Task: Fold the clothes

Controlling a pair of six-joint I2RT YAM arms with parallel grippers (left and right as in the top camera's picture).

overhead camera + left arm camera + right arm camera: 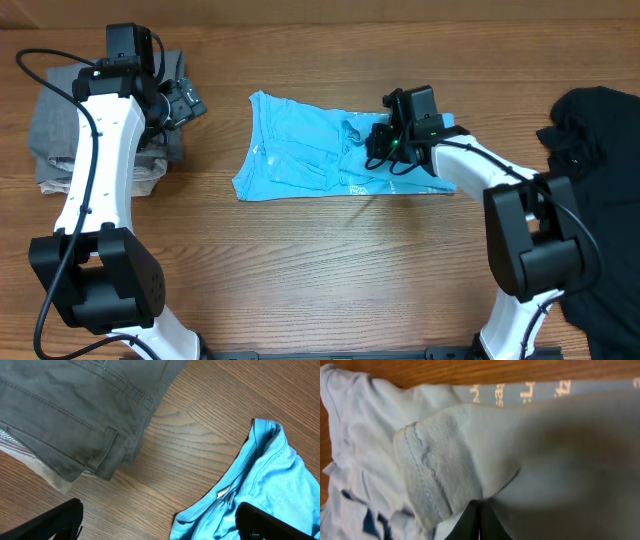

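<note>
The wooden bench (330, 260) carries three lots of cloth. The T-shirt (300, 160), light blue and rumpled, lies flat at the middle. It spreads beneath the right fingers (477, 522) and out to their left, with pale lettering along one edge. The black garment (600, 130) lies bunched well to the right of those fingers, at the bench's edge. The beige garment (52, 477) lies on the wood just ahead of the left fingers (50, 520), with the trousers (60, 405), grey, stacked on it. Bare wood shows between the left fingers, and the T-shirt's hem reaches one of them.
</note>
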